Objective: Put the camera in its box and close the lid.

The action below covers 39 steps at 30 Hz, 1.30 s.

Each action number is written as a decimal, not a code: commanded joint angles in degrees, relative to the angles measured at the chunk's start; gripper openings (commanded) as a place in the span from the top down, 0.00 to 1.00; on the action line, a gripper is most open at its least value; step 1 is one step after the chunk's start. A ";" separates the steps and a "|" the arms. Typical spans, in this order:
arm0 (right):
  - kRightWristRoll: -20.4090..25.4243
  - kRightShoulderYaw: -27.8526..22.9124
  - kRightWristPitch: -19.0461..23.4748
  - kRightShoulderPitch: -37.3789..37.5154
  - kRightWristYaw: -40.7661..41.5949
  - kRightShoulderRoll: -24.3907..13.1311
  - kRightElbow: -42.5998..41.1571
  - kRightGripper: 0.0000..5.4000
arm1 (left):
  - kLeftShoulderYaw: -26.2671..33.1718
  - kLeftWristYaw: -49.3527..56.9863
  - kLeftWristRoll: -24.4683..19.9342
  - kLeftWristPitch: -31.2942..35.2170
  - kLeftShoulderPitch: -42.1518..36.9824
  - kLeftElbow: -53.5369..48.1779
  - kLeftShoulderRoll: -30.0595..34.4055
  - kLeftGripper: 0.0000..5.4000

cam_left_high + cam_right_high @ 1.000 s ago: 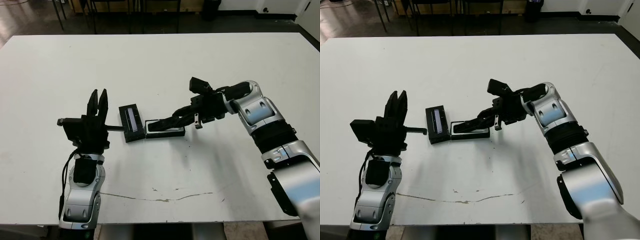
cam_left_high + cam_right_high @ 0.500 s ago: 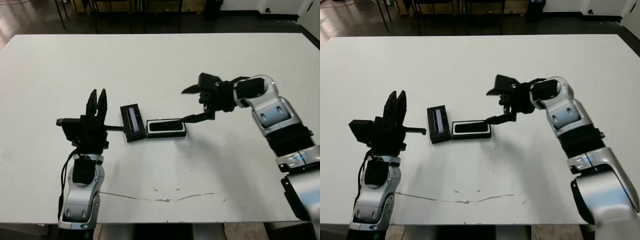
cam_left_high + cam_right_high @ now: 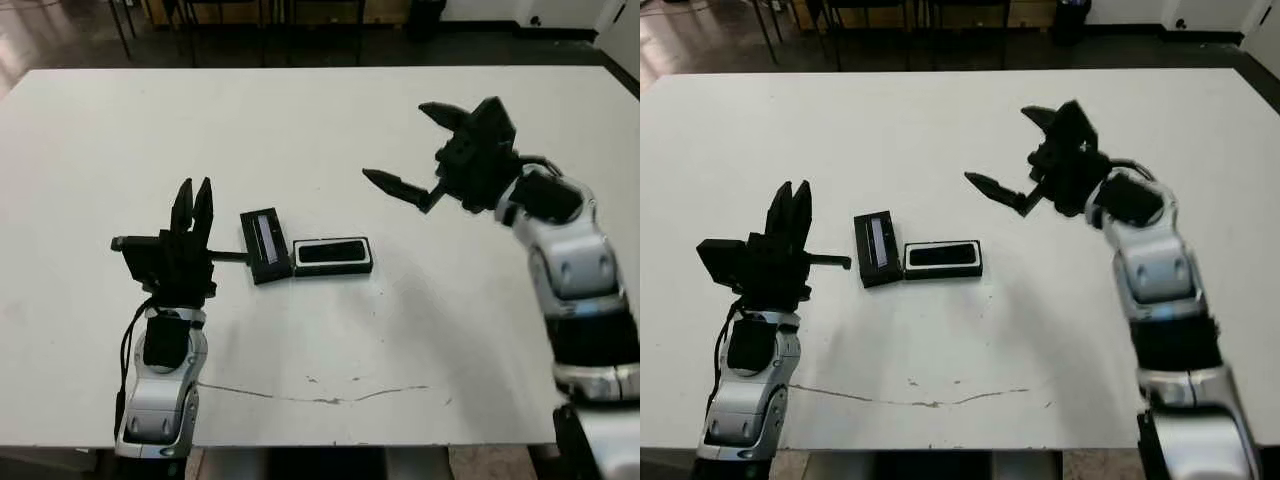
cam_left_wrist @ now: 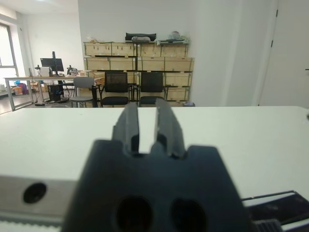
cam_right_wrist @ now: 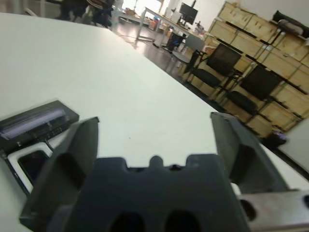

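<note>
Camera [image 3: 333, 253] lay inside the box [image 3: 333, 268] near the middle of the white table [image 3: 320, 120], its dark bar framed by the white lining. The lid [image 3: 262, 245] lay flat on the table, touching the box's left end, its greyish strip up, so the closing step looked not yet done.

The right gripper [image 3: 425, 152] hung above the table, up and to the right of the box and well apart from it, fingers spread wide and holding nothing. The left gripper [image 3: 194, 203] pointed roughly level just left of the lid, fingers close together with only a narrow slit between them, empty as well.

The likely trouble was the lid: flat and thin, it offered little edge to pinch. A finger coming down beside it could shove it against the box and slide both, or tip the camera out of its seat. A lid set down askew would not close.
</note>
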 commanded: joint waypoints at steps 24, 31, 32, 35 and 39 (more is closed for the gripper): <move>-19.72 15.14 -9.15 3.76 1.35 -4.94 3.47 1.00 | -0.11 -0.24 -0.06 0.77 0.99 0.28 0.49 1.00; -21.00 16.66 -9.55 4.09 5.66 -6.93 4.71 1.00 | -0.03 -0.28 -0.33 0.92 0.65 0.48 0.48 1.00; -21.02 16.73 -9.53 4.01 6.49 -7.31 4.73 1.00 | -0.05 -0.22 -0.15 0.92 0.54 0.57 0.53 1.00; -20.87 16.58 -9.24 3.83 8.49 -8.23 4.32 1.00 | -0.14 -0.01 0.37 1.24 0.27 0.58 0.56 1.00; -19.41 14.38 -10.13 4.36 7.63 -8.13 3.88 1.00 | -0.09 -0.13 0.31 1.04 -0.04 0.76 0.57 1.00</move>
